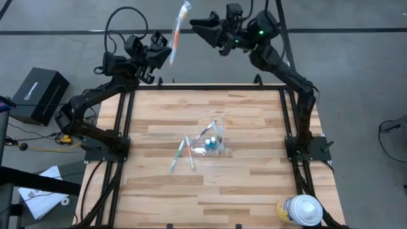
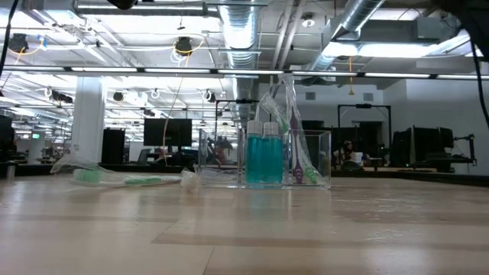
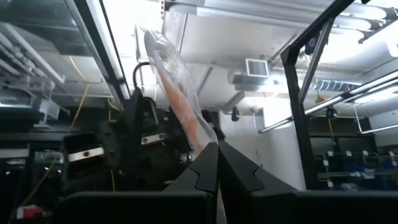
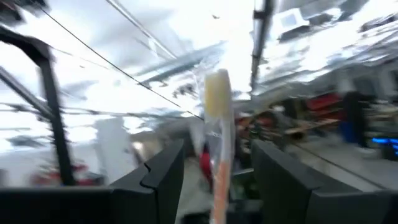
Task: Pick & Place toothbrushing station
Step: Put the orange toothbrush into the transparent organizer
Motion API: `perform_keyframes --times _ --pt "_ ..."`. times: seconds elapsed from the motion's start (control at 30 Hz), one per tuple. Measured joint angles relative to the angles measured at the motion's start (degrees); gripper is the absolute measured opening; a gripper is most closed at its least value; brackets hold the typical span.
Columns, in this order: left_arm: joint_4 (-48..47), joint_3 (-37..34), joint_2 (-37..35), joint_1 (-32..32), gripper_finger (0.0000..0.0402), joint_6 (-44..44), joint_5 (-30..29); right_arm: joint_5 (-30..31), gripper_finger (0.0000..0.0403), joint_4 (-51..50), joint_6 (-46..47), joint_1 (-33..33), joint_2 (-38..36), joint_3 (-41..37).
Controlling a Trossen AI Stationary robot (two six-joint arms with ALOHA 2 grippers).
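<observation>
Orange brush (image 1: 180, 28) in a clear wrapper, held aloft past the table's (image 1: 254, 184) far edge; looks light, stiff along the handle, wrapper likely slippery, so best taken mid-handle. High view: left gripper (image 1: 166, 56) pinches its lower end; right gripper (image 1: 198, 24) points at it from just beside, fingers apart, not touching. Cup (image 1: 216, 145) sits mid-table with two brushes (image 1: 183, 152) lying beside it. Low view: cup (image 2: 263, 159) holds two teal tubes (image 2: 263, 156) and upright brushes; loose brushes (image 2: 126, 179) lie nearby. Left wrist view: closed fingers (image 3: 202, 171) clamp the wrapped handle (image 3: 180, 106). Right wrist view: brush (image 4: 219, 143) stands between the spread fingers (image 4: 163, 174), clear of both.
</observation>
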Motion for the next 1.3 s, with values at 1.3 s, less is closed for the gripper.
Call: perform_keyframes --times 1.3 --pt "-4.8 0.0 3.0 0.5 0.0 -3.3 3.6 -3.0 0.0127 5.2 5.9 -1.2 2.4 0.0"
